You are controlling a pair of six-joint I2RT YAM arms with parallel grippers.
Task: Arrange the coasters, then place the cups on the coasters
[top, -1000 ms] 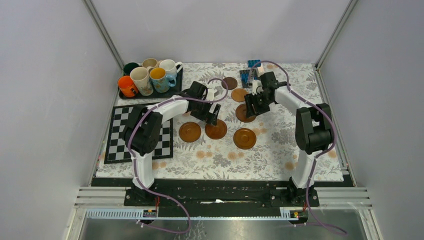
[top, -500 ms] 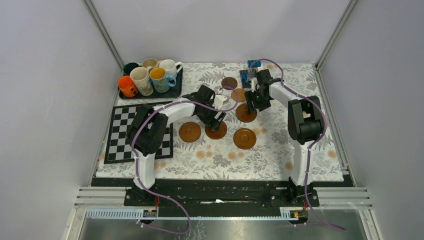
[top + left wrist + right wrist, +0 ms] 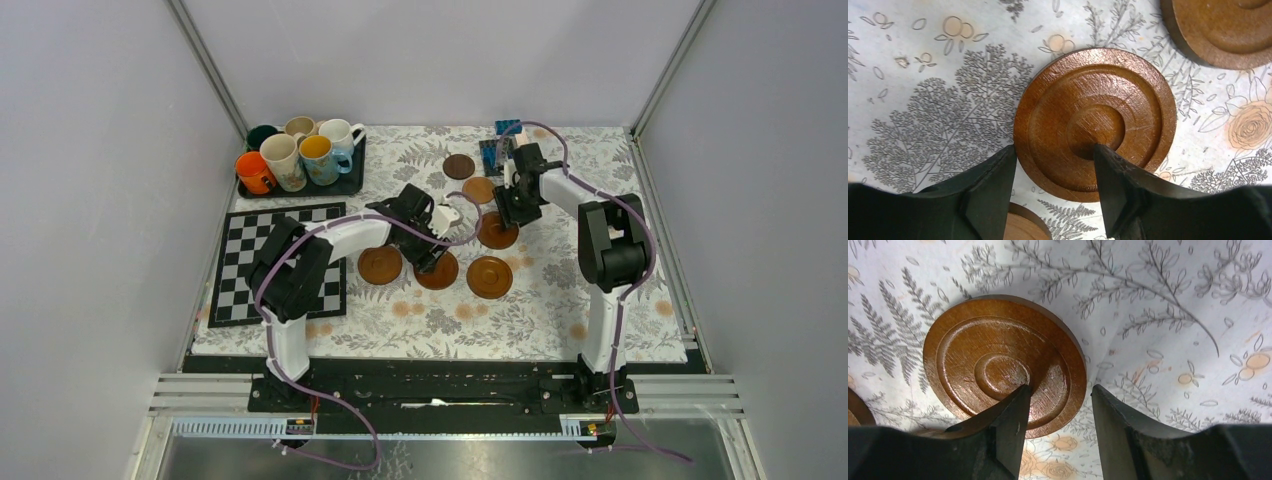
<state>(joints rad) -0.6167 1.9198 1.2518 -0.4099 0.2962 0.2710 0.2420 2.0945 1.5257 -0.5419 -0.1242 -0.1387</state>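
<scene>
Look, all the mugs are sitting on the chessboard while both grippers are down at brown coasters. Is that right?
Not quite. The mugs sit on the black tray, not the chessboard, as the top view shows. The rest holds: the left gripper is down at one brown coaster, and the right gripper is at another coaster.

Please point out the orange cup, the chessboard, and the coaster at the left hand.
orange cup [image 3: 256,176], top view, on its orange outer wall.
chessboard [image 3: 231,288], top view, on bare squares near its left edge.
coaster [image 3: 1093,120], left wrist view, on its central hollow.
</scene>
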